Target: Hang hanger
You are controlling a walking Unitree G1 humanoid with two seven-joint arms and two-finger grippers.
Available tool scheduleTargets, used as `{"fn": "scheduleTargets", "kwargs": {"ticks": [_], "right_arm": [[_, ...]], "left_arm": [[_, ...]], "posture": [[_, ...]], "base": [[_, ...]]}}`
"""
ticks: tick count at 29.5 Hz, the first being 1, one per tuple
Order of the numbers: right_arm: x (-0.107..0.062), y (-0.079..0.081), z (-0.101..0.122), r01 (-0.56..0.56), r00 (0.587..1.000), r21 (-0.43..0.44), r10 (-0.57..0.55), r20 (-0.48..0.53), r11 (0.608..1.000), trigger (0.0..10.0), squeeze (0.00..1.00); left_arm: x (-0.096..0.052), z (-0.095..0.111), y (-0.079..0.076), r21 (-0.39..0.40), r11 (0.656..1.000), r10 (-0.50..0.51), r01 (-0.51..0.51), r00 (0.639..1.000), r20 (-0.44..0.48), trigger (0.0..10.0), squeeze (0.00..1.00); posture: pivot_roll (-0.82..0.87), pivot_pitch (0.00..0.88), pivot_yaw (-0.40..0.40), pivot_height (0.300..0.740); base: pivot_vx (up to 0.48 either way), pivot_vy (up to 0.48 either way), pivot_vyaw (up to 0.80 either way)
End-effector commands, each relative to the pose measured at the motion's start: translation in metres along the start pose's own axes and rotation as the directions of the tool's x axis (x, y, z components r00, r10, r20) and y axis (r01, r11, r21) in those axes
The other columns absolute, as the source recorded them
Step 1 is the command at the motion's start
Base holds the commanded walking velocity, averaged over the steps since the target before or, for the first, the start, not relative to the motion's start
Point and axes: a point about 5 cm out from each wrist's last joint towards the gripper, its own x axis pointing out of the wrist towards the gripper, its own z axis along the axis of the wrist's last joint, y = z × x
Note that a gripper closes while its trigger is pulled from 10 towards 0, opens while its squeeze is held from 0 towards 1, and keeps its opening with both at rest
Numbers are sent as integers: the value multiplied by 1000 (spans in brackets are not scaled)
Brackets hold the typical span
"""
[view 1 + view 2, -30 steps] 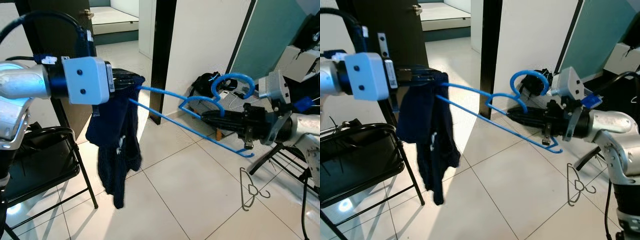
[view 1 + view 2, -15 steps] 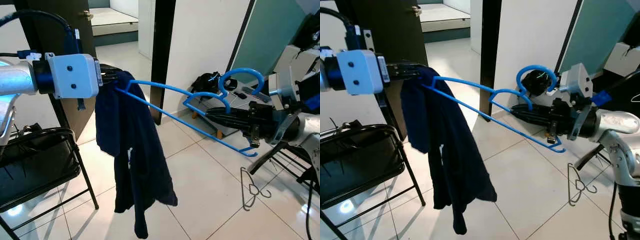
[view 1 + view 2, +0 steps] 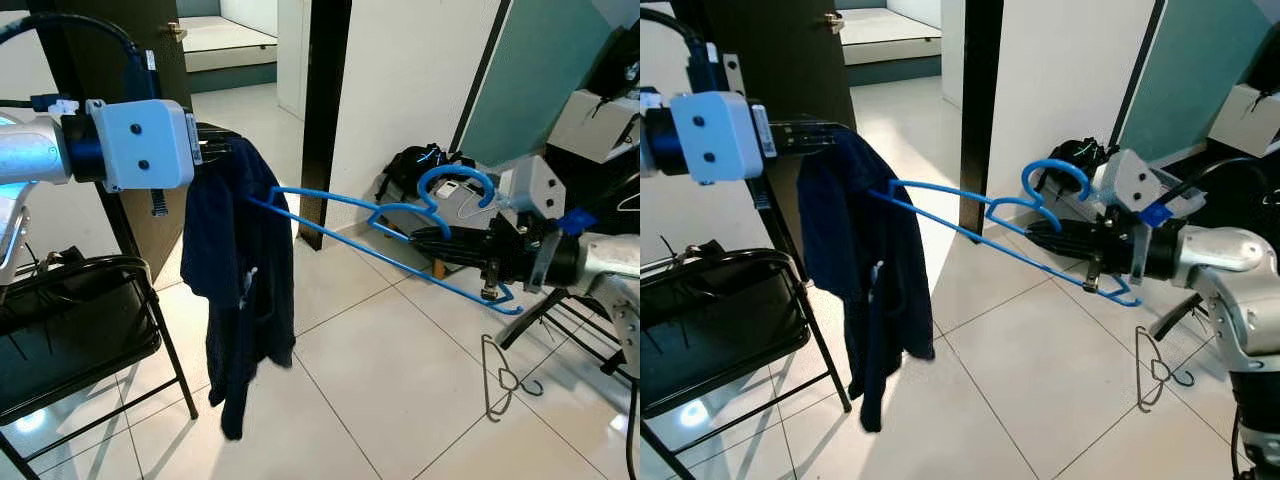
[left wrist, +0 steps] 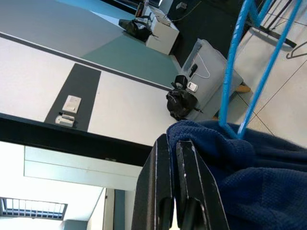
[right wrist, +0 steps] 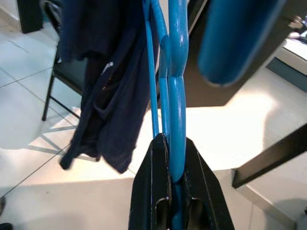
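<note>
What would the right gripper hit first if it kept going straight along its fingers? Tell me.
Probably the dark blue garment. The right gripper, shut on the blue hanger, points along the hanger towards the cloth that the left gripper pinches; depth is hard to judge.

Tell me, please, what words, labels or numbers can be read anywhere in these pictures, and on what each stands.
None can be read.
A small label on the cable behind the left gripper: too small and blurred to read.
Dark garment and blue hanger: no print visible.
</note>
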Motion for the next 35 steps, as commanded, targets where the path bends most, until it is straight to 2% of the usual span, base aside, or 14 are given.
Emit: {"fn": "scheduleTargets", "kwargs": {"ticks": [1,6,10,14,15,19,20,22,25,27,29,31,32,35], "right_arm": [[-1,-5,5,37,999,-12,-36,22,999,10000,0],[2,-3,6,26,999,-15,-25,28,1000,10000,0],[15,15,-7,-67,997,-12,67,-26,998,10000,0],[21,23,-11,-111,993,-5,110,-37,994,10000,0],[33,37,-16,-168,985,1,168,-39,986,10000,0],[48,45,-17,-178,983,-11,178,-37,984,10000,0],[48,45,-17,-178,983,-11,178,-37,984,10000,0],[61,39,-16,-109,994,-34,107,-36,993,10000,0],[64,35,-15,-78,996,-44,77,-37,996,10000,0],[68,25,-13,10,1000,-54,-12,-27,999,10000,0],[70,17,-10,73,997,-56,-74,-17,996,10000,0],[70,17,-10,73,997,-56,-74,-17,996,10000,0],[70,10,-7,130,991,-46,-130,5,990,10000,0],[70,7,-3,158,987,-33,-157,30,987,10000,0]], "left_arm": [[-3,8,9,50,999,9,-9,1000,16,10000,0],[-2,6,7,48,999,4,-4,1000,16,10000,0],[1,7,8,45,999,10,-12,1000,28,10000,0],[1,6,7,43,999,11,-12,999,30,10000,0],[3,5,7,41,999,11,-13,999,32,10000,0],[5,6,6,35,999,12,-14,999,43,10000,0],[5,6,6,35,999,12,-14,999,43,10000,0],[7,6,5,32,999,12,-14,999,53,10000,0],[7,7,5,31,999,12,-14,998,55,10000,0],[7,6,4,28,999,12,-14,998,58,10000,0],[7,6,4,27,1000,13,-15,998,58,10000,0],[7,6,4,27,1000,13,-15,998,58,10000,0],[7,6,4,25,1000,14,-15,998,57,10000,0],[7,5,3,24,1000,14,-15,998,55,10000,0]], "posture": [[42,0,-21,740],[41,0,-19,740],[40,0,-19,740],[36,0,-17,740],[34,0,-14,740],[35,0,-13,740],[35,0,-13,740],[34,0,-12,740],[34,0,-12,740],[34,0,-14,740],[34,0,-15,740],[34,0,-15,740],[36,0,-15,740],[38,0,-14,740]], "base": [[0,0,0],[0,0,0],[0,0,0],[0,0,0],[0,0,0],[0,0,0],[0,0,0],[0,0,0],[0,0,0],[0,0,0],[0,0,0],[0,0,0],[0,0,0],[0,0,0]]}}
